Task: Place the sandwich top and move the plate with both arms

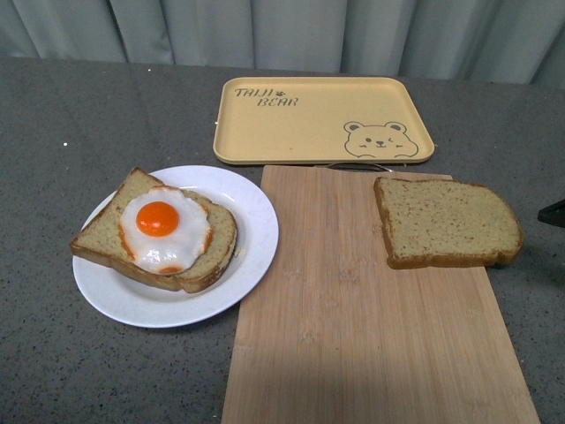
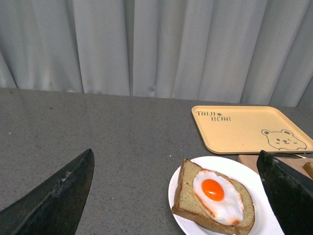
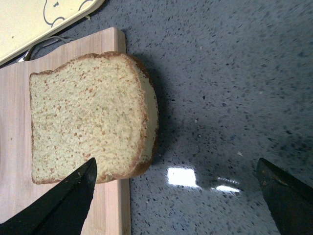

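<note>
The sandwich top (image 1: 446,223) is a plain brown slice lying flat on the far right corner of the wooden board, its rounded end overhanging the board's edge. My right gripper (image 3: 176,160) hangs open over it; one finger overlaps the slice (image 3: 93,125), the other is over bare counter. The white plate (image 1: 252,256) sits at the left and bears a bread slice with a fried egg (image 1: 159,231). My left gripper (image 2: 176,152) is open, raised and back from the plate (image 2: 177,188) and the egg slice (image 2: 212,196), holding nothing. A black part of my right arm (image 1: 554,213) shows at the right edge.
A long wooden cutting board (image 1: 353,336) runs from the middle to the near edge, touching the plate's right side. A yellow bear-print tray (image 1: 300,124) lies behind it, also in the left wrist view (image 2: 244,129). Grey speckled counter surrounds everything; curtains hang behind.
</note>
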